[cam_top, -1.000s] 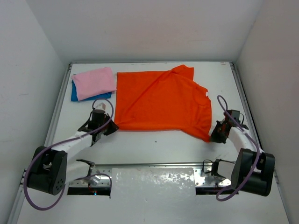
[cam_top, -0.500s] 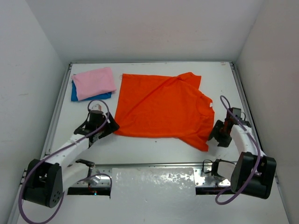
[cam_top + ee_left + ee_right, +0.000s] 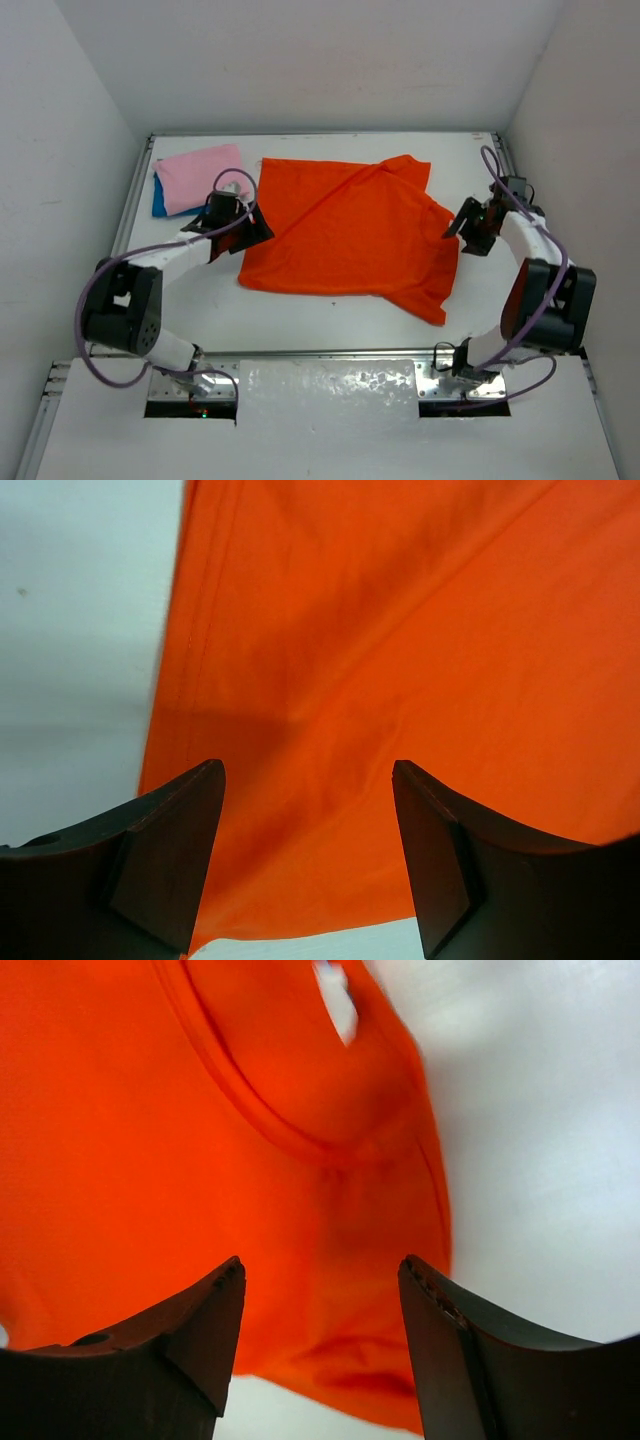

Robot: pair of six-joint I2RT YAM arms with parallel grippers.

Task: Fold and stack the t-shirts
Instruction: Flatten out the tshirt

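The orange-red t-shirt (image 3: 350, 235) lies spread out in the middle of the desk (image 3: 330, 320), not yet folded, and the left fingers (image 3: 165, 850) at its 9 o'clock edge and the right fingers (image 3: 170, 1350) at its 3 o'clock edge stand wide and empty, so next they likely need to pinch the cloth and fold it.

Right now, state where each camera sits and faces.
Top external: above and behind the bases, looking down at the table, the orange t-shirt, left arm and right arm.
Left wrist: on that arm, looking past the open left gripper at the t-shirt's edge.
Right wrist: past the open right gripper at its collar.
Shared: the orange t-shirt.
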